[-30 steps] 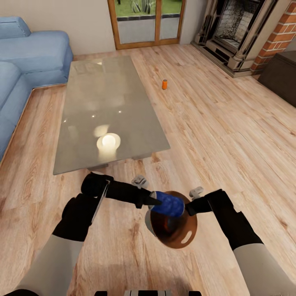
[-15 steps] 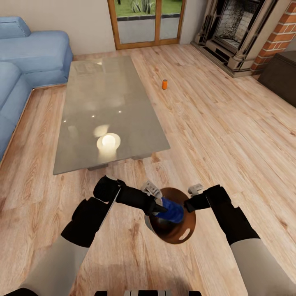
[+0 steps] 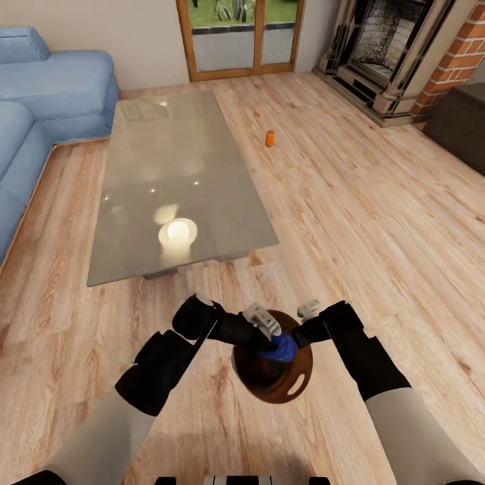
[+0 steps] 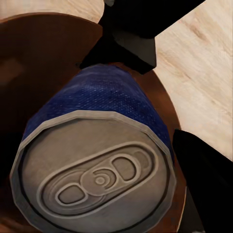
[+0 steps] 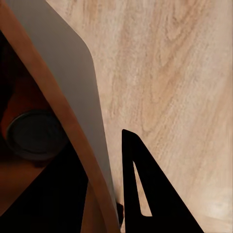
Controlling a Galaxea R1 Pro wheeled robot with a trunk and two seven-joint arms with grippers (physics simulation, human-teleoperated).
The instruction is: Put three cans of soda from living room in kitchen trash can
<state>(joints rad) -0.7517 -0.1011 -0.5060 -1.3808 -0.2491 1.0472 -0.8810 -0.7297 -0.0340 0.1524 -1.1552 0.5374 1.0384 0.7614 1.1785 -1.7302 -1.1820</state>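
Blue can lower than before, left gripper inside trash can.

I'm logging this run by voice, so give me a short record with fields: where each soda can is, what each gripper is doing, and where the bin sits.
blue can: held by the left gripper, blue can lowered into the bin's mouth
orange can: orange can upright on the wood floor, right of the glass table
can in bin: a round can top lies inside the bin
bin: trash can between both arms, above the floor
right gripper: right gripper clamped on the bin's rim
room: blue sofa at left
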